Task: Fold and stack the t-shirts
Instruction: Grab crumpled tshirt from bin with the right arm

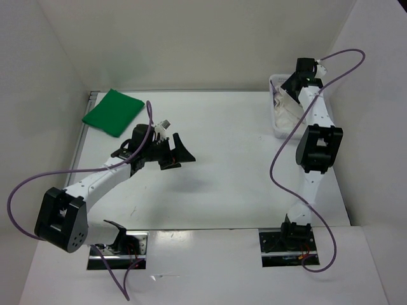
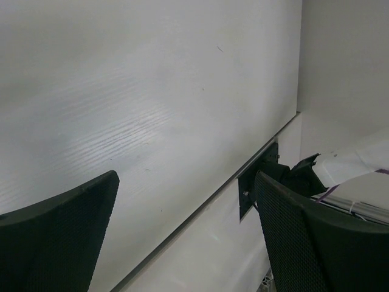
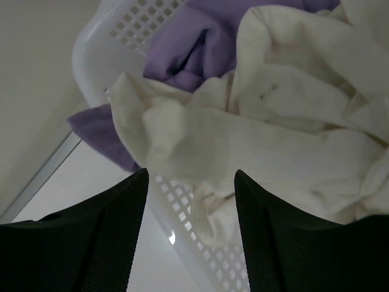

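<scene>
T-shirts: green t-shirt [image 1: 113, 111] lies flat, upper left of tabletop [image 1: 229, 127]; white t-shirt [image 3: 285, 121] and purple t-shirt [image 3: 188, 48], partly cut off, crumple in basket [image 3: 182, 225]. Empty: left fingers [image 2: 304, 237], spread wide; right fingers [image 3: 103, 243], partly open.

Open table [image 1: 235, 152] — t-shirt [image 1: 113, 111] left, basket [image 1: 273, 95] right

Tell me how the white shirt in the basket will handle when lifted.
The white shirt lies crumpled in soft folds, so it will likely hang floppy and unfurl. It drapes over the basket rim and overlaps the purple shirt, so it may drag that along or snag.
</scene>
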{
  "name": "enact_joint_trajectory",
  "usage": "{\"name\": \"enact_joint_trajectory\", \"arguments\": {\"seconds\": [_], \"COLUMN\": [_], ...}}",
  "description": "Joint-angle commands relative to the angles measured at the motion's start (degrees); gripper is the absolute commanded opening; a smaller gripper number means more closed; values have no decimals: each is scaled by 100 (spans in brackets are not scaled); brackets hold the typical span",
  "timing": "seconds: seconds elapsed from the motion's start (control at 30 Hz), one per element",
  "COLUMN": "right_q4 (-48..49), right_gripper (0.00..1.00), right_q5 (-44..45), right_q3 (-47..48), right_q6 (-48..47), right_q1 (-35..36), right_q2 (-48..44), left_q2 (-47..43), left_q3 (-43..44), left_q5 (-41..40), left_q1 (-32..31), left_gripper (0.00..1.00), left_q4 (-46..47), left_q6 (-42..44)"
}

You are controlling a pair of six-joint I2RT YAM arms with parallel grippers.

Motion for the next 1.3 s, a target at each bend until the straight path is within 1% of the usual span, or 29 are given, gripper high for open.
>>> {"name": "enact_joint_trajectory", "arguments": {"seconds": [0.0, 0.03, 0.13, 0.17, 0.23, 0.27, 0.3, 0.37, 0.4, 0.47, 0.5, 0.53, 0.6, 0.63, 0.67, 0.73, 0.77, 0.83, 0.87, 0.93, 0.97, 1.03, 1.1, 1.13, 1.17, 1.2, 1.23, 1.27], "right_q4": [-370, -423, -214, -39, -37, -37, -98, -99, -99, 120, 304, 410, 551, 613, 674, 736, 789, 850, 851, 851, 781, 675, 491, 403, 194, 131, 130, 382], "right_gripper": [64, 64, 63, 58, 51, 45, 32, 22, 16, 13, 8, 6, 2, 2, 1, 0, 0, 0, 0, 0, 0, 0, 0, 0, 0, 0, 0, 0], "right_q5": [-224, -294, -760, -856, -936, -1006, -1007, -1007, -1007, -805, -726, -551, -427, -374, -374, -444, -514, -593, -594, -594, -663, -751, -1005, -1076, -1181, -1635, -1935, -2304], "right_q3": [1027, 1387, 1487, 1487, 1557, 1627, 1750, 1751, 1568, 1252, 867, 646, 93, -58, -390, -665, -892, -1096, -1201, -1255, -1194, -1019, -528, -21, 280, 561, 947, 1021], "right_q6": [-197, -267, -268, -268, -207, -207, -207, -207, -207, -207, -207, -154, -154, -102, -101, -101, -101, -101, -101, -197, -198, -346, -408, -409, -409, -409, -174, 3], "right_q1": [-77, -77, -77, -129, -130, -130, -130, -130, -130, -130, -130, -130, -130, -130, -130, -130, -130, -130, -130, 107, 177, 466, 687, 957, 1099, 1240, 1468, 1522], "right_q2": [809, 953, 1112, 1112, 1173, 1252, 1253, 1253, 1131, 692, 499, 88, -327, -538, -984, -1460, -1985, -2532, -3040, -3517, -3894, -4204, -4493, -4495, -4547, -4548, -4548, -4617], "left_q2": [-136, -137, -190, -190, -190, -242, -242, -242, -242, -295, -295, -295, -295, -217, -216, -59, -58, 30, 100, 100, 100, 153, 223, 284, 285, 285, 285, 285], "left_q3": [-79, -79, -79, -149, -150, -150, -150, -150, -150, -150, -150, -150, -150, -45, 139, 324, 412, 676, 764, 965, 1054, 1229, 1458, 1511, 1572, 1573, 1573, 1573], "left_q5": [88, 88, 35, 35, 35, -26, -27, -79, -79, -79, -79, -79, -79, -79, -140, -141, -141, -88, -140, -141, -141, -141, -141, -141, -211, -211, -290, -343], "left_q1": [21, 21, 21, 21, 21, 21, 21, 21, 21, 21, 21, 21, 21, 21, 21, 90, 169, 240, 327, 398, 459, 512, 592, 670, 749, 802, 855, 925], "left_gripper": [99, 99, 99, 99, 99, 99, 99, 99, 99, 99, 99, 99, 99, 99, 99, 99, 99, 99, 99, 99, 99, 98, 98, 97, 97, 97, 97, 95], "left_q4": [0, -61, -61, -61, -61, -61, -61, -61, -61, -61, -61, -61, -61, -114, -114, -193, -193, -307, -307, -307, -307, -368, -369, -369, -369, -369, -369, -317], "left_q6": [176, 176, 54, 53, -26, -87, -87, -87, -139, -140, -140, -140, -140, -88, 0, 1, 1, 1, 1, -52, -52, -52, -130, -131, -218, -271, -359, -360]}}
